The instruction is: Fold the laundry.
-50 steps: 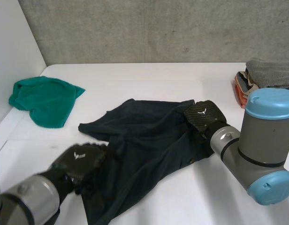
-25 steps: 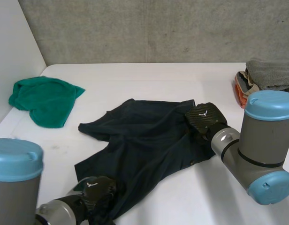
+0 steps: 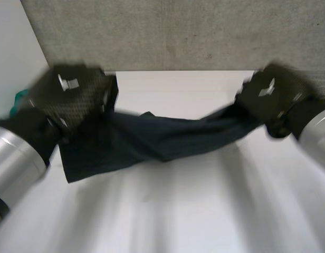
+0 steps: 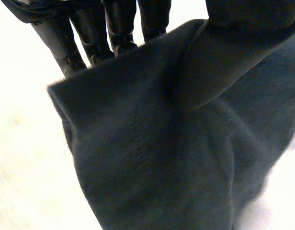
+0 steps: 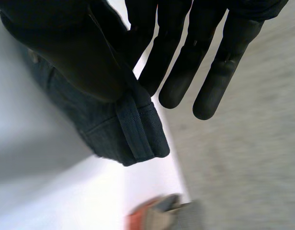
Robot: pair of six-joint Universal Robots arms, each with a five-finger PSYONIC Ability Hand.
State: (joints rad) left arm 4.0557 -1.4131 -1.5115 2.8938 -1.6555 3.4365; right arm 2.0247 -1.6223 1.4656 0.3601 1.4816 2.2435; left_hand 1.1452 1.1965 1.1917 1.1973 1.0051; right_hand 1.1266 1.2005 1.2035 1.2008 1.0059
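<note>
Head view: both hands up over the white table point(image 3: 178, 211), dark garment point(image 3: 162, 138) strung between them like a hammock. The left hand point(image 3: 73, 97) has one end over the table's far-left corner and the right hand point(image 3: 270, 95) has the other end toward the far-right corner. The middle sags, and a loose corner hangs lowest just below the left hand. Can't tell if any of it touches the table. Each hand's back carries a small white mark, too blurred to read; the cloth shows no legible writing either. Left wrist view: straight fingers point(image 4: 92, 36) sit behind the cloth's edge and the thumb presses on the near side, so it's a flat pinch with the rest of the fabric hanging below the palm. Right wrist view: fingers point(image 5: 209, 76) are straight and fanned apart, with the thumb point(image 5: 66, 43) clamping a stitched hem band point(image 5: 138, 134) against them, again a pinch. Room: the near half of the table under the garment is bare white. A grey concrete wall point(image 3: 178, 31) runs right along the far edge, close behind both hands. A sliver of green cloth point(image 3: 18, 99) peeks out beside the left hand at the table's left edge. A blurred orange-and-grey bundle point(image 5: 157, 215) lies beyond the right hand's fingertips by the wall, apart from the hem.
</note>
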